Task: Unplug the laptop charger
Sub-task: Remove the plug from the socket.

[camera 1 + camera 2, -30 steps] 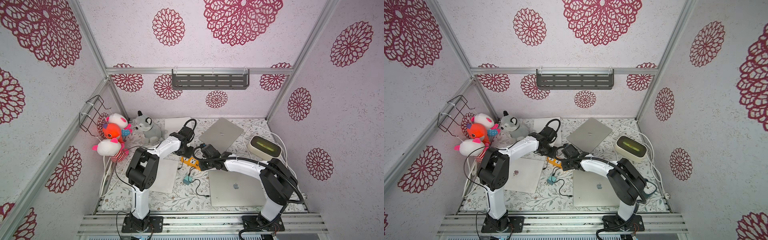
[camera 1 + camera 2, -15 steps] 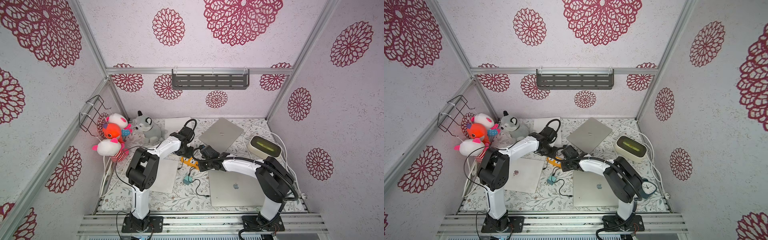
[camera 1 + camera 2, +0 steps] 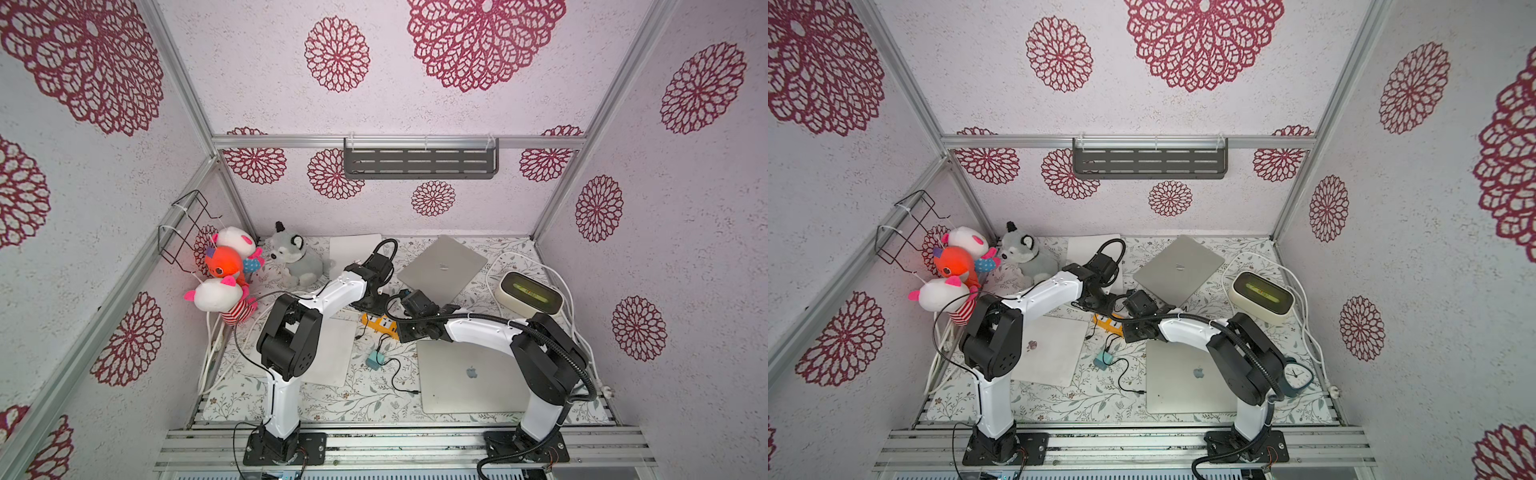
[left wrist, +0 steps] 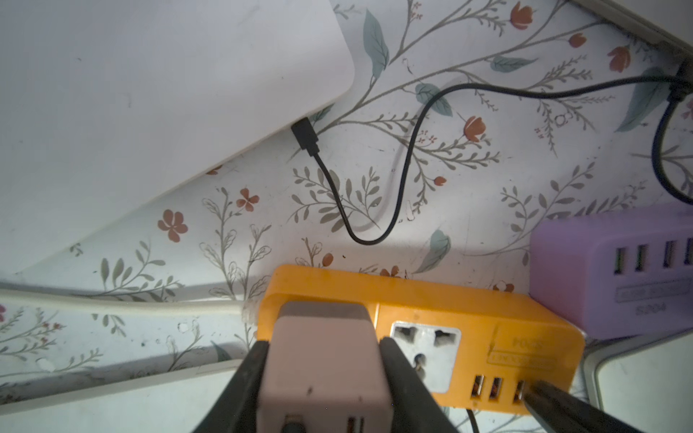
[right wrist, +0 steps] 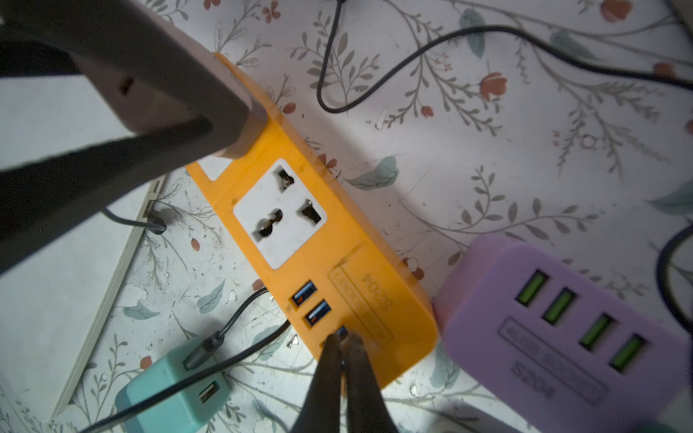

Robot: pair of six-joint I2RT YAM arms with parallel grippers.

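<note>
We have L gripper (image 4: pixel 321 375) clamped on the pink charger (image 4: pixel 324 326), which sits plugged into the cord end of the orange pwr strip (image 5: pixel 348 232), and R gripper (image 5: pixel 343 343) closed w/ tips pressing strip's USB end.

The power strip (image 5: pixel 378 300) is matt orange plastic; the charger (image 4: pixel 322 360) smooth pinkish plastic.
</note>
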